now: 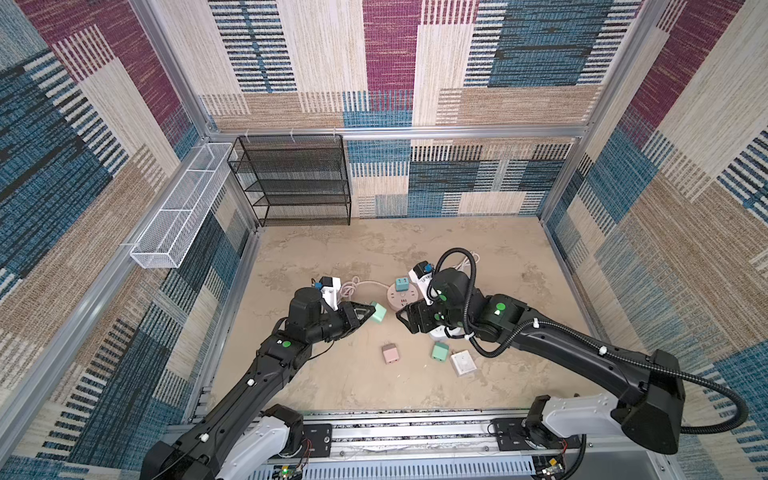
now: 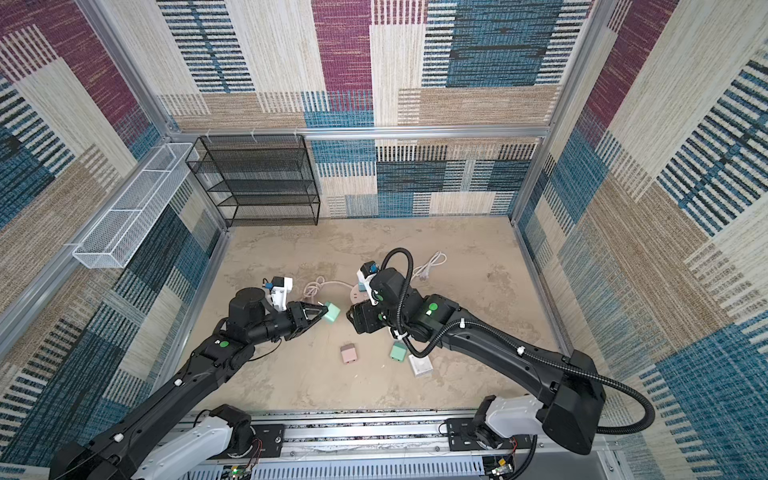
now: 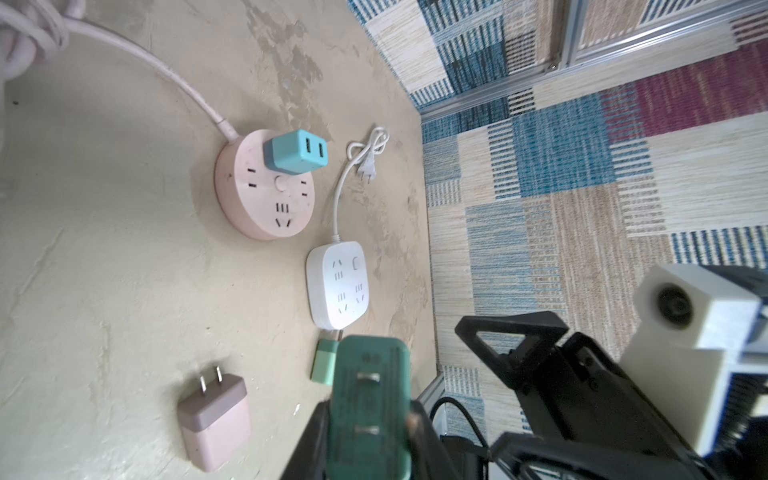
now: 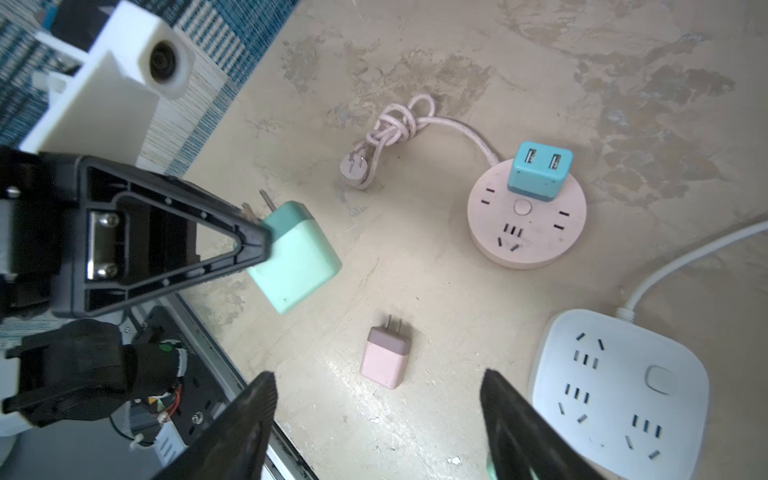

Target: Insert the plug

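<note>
My left gripper [image 1: 370, 311] [image 3: 368, 419] is shut on a mint green plug [image 1: 378, 311] [image 2: 331, 311] [image 3: 368, 399] [image 4: 295, 257], held above the table with its two prongs bare. A round pink power strip [image 1: 397, 298] [image 3: 266, 195] [image 4: 528, 224] lies just beyond it, with a teal USB charger [image 1: 401, 284] [image 3: 296, 156] [image 4: 538, 172] plugged into it. A white square power strip [image 3: 338, 286] [image 4: 619, 395] lies beside the pink one, mostly hidden under my right arm in both top views. My right gripper [image 1: 401, 318] [image 4: 378, 380] faces the left one, open and empty.
On the table lie a pink plug [image 1: 390, 353] [image 4: 384, 357], a second green plug [image 1: 439, 351] [image 3: 324, 365] and a white adapter [image 1: 463, 362]. The strips' cords [image 2: 430, 266] [image 4: 395, 129] lie behind them. A black mesh shelf [image 1: 295, 178] and a white wire basket [image 1: 178, 208] stand at the back left.
</note>
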You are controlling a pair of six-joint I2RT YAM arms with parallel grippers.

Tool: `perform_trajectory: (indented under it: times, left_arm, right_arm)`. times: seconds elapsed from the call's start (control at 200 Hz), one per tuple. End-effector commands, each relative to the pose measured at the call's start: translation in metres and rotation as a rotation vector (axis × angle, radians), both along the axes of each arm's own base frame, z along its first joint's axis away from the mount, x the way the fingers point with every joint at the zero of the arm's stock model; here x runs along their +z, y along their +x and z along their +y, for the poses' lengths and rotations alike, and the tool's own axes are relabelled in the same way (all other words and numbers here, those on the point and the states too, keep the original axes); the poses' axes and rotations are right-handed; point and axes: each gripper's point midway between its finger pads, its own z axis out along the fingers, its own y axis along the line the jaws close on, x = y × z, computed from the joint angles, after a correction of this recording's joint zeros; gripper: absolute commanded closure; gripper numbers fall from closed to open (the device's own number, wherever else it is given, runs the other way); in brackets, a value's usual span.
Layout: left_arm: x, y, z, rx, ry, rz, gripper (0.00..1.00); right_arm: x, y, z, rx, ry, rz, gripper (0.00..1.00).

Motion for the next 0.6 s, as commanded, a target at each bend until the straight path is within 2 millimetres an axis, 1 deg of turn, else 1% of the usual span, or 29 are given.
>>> perform_trajectory:
  times: [0.0, 0.115, 0.225, 0.27, 0.356, 0.461, 0.486, 0.506, 0.596]
  left_arm:
    - [0.030, 0.015, 0.003, 0.074, -0.087, -0.081, 1.00]
    - [0.044, 0.021, 0.001, 0.099, -0.192, -0.110, 1.00]
    - [0.052, 0.024, -0.003, 0.101, -0.268, -0.114, 1.00]
    - [0.053, 0.025, -0.004, 0.099, -0.289, -0.112, 1.00]
    - [0.054, 0.027, -0.004, 0.108, -0.328, -0.105, 1.00]
    - [0.058, 0.028, -0.004, 0.116, -0.382, -0.108, 1.00]
    - [0.057, 0.028, -0.005, 0.115, -0.386, -0.099, 1.00]
    - [0.065, 0.028, -0.005, 0.108, -0.405, -0.129, 1.00]
    - [0.072, 0.027, -0.008, 0.099, -0.427, -0.157, 1.00]
  right_arm:
    - [0.025, 0.018, 0.003, -0.076, 0.188, 0.027, 0.29]
    - [0.045, 0.015, 0.015, -0.044, 0.351, 0.028, 0.42]
    - [0.060, 0.009, 0.023, -0.019, 0.481, 0.035, 0.49]
    - [0.064, 0.008, 0.025, -0.006, 0.516, 0.042, 0.50]
    - [0.066, 0.007, 0.029, 0.000, 0.564, 0.068, 0.51]
    - [0.064, 0.008, 0.031, -0.003, 0.612, 0.103, 0.52]
    - [0.063, 0.008, 0.031, -0.003, 0.619, 0.112, 0.52]
    - [0.062, 0.010, 0.031, -0.009, 0.623, 0.117, 0.52]
    - [0.056, 0.015, 0.029, -0.042, 0.641, 0.155, 0.53]
